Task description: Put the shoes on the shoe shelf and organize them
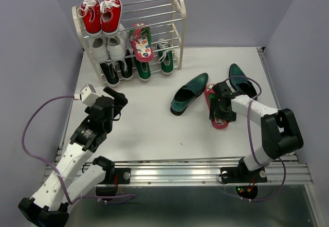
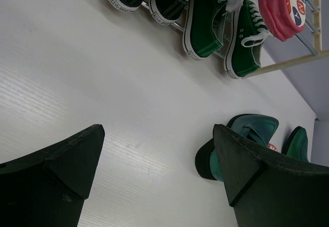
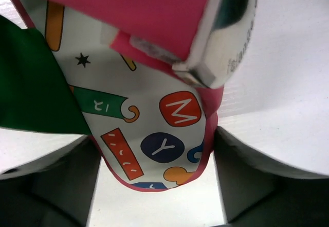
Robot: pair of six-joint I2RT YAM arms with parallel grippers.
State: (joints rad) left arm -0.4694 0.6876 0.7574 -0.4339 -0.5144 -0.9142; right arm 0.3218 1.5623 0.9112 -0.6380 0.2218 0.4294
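The shoe shelf (image 1: 178, 11) stands at the table's back left. One red-pink flip-flop (image 1: 141, 42) lies on its middle tier, and green canvas sneakers (image 1: 143, 68) sit on the bottom tier, also showing in the left wrist view (image 2: 205, 16). The other flip-flop (image 1: 220, 121) lies on the table at the right. My right gripper (image 1: 221, 106) straddles it, its fingers (image 3: 51, 186) against both edges of the patterned insole (image 3: 164, 114). Two dark green loafers (image 1: 189, 93) (image 1: 241, 80) lie either side of it. My left gripper (image 1: 115, 97) is open and empty (image 2: 158, 129).
Red sneakers (image 1: 101, 13) sit on the top tier, white sneakers (image 1: 109, 47) on the middle tier, and black sneakers (image 1: 117, 70) on the bottom tier. Purple walls close in the table on the left, back and right. A metal rail (image 1: 180, 173) runs along the near edge.
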